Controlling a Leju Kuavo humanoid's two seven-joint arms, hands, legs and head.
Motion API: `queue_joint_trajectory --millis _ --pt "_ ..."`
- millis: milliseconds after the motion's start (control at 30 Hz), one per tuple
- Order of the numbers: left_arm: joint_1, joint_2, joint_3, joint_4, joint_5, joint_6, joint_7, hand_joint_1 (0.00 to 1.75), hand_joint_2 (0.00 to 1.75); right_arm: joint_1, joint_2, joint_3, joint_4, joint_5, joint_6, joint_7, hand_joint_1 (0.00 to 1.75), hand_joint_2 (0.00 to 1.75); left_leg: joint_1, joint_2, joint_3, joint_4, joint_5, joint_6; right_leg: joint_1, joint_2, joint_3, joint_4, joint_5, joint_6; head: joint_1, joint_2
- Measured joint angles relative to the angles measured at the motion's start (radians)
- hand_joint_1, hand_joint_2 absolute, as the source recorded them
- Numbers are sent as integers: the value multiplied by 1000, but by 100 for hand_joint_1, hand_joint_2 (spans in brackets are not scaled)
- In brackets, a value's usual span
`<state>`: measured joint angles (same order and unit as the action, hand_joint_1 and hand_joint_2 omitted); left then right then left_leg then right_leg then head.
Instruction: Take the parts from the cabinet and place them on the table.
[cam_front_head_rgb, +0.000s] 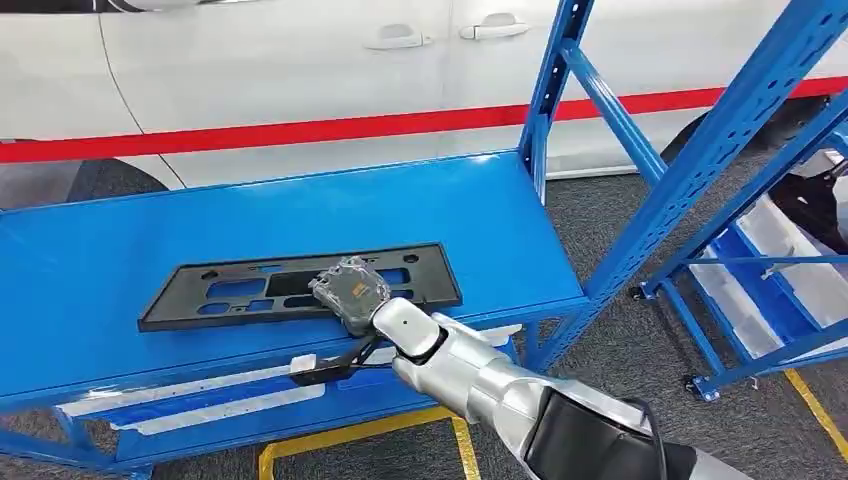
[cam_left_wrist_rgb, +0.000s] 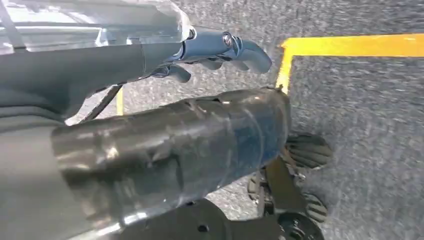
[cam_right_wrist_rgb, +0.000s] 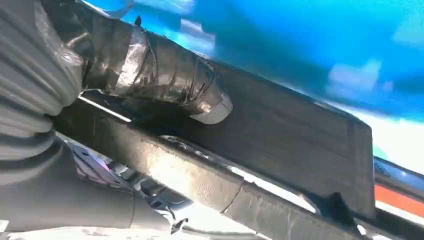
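Blue and flat, the big metal table (cam_front_head_rgb: 120, 260) is sitting in front of the robot, with a white car with a red stripe (cam_front_head_rgb: 300, 70) parked behind it. To the side, the tall blue metal rack (cam_front_head_rgb: 700, 170) is standing well apart from the work.

On the table, the long flat black plastic part with holes in it (cam_front_head_rgb: 230, 290) is lying near the front edge. That is probably so the arm can reach it without stretching.

The right hand (cam_front_head_rgb: 350, 290) is resting on the near edge of the part, near its middle. In the right wrist view its taped thumb (cam_right_wrist_rgb: 165, 75) is pressing on top of the dark part, and darker fingers seem to be lying under it. So I think the hand is pinching the edge, likely to hold the part steady.

The left hand (cam_left_wrist_rgb: 220, 50) is hanging down over the grey floor. Its fingers are curling a little, holding nothing.
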<state>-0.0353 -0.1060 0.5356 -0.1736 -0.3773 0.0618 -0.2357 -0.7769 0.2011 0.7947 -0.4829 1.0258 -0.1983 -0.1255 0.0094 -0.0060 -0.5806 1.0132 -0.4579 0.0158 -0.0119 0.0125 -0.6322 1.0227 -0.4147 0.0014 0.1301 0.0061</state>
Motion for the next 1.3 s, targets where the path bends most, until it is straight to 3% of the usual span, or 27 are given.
queue_joint_trajectory --millis 333,1100,1233,1300 --pt "0 -3 5 0 -27 -36 -89 0 0 66 -24 -36 -158 -20 -12 -30 175 175 0 0 0 0 0 0 1 0 0 0 0 0 0 0" --pt "0 -6 2 0 -99 -24 -113 0 0 127 -67 -68 -288 -33 -55 -47 175 175 0 0 0 0 0 0 0 0 0 0 0 0 0 0" --pt "-1 -8 -5 0 -135 24 -214 0 0 149 -68 -69 -382 -57 -46 -55 175 175 0 0 0 0 0 0 0 0 0 0 0 0 0 0" --pt "-3 -8 -5 0 -134 3 -237 0 0 161 -67 -68 -459 -84 -25 -77 175 175 0 0 -1 0 0 0 1 0 0 0 -1 0 0 0"
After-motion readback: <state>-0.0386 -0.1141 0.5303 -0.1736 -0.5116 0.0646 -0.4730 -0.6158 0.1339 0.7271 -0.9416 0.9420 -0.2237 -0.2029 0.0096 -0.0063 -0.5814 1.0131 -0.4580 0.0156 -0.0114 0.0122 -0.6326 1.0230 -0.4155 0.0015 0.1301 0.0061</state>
